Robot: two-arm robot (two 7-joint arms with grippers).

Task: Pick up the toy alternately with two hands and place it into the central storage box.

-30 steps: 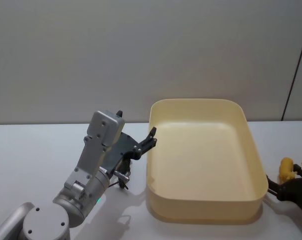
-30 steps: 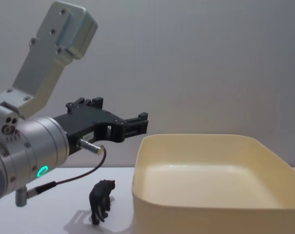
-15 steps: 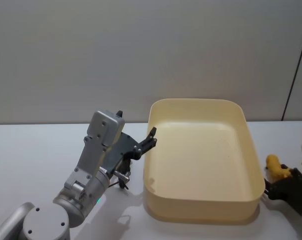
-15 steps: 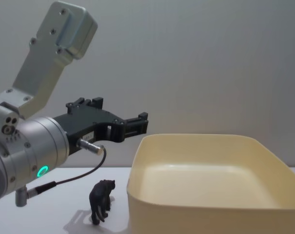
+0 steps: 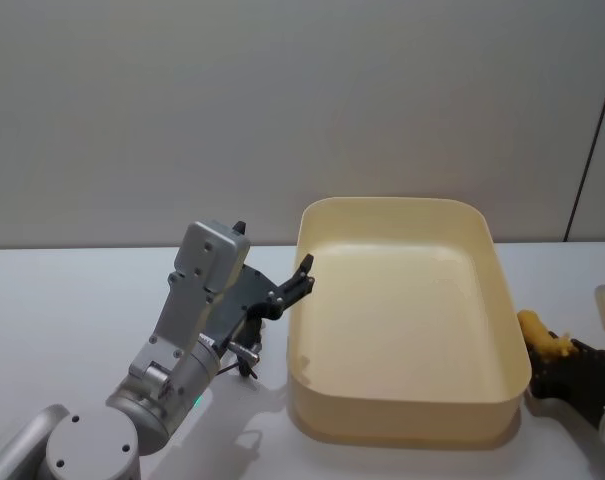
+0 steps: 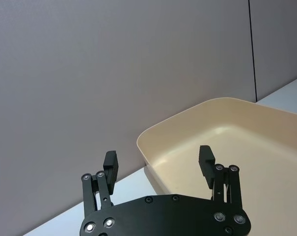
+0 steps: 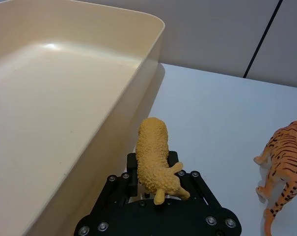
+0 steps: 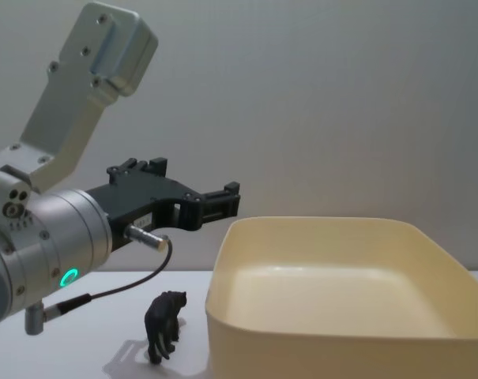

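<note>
White table, plain grey wall

My left tool is matt black plastic dotted with small shiny metal screws, on a left arm of satin silver metal. The storage box is smooth cream plastic with a soft sheen. The yellow toy in my right tool has a rough, woolly-textured surface. The table is smooth matt white.
</note>
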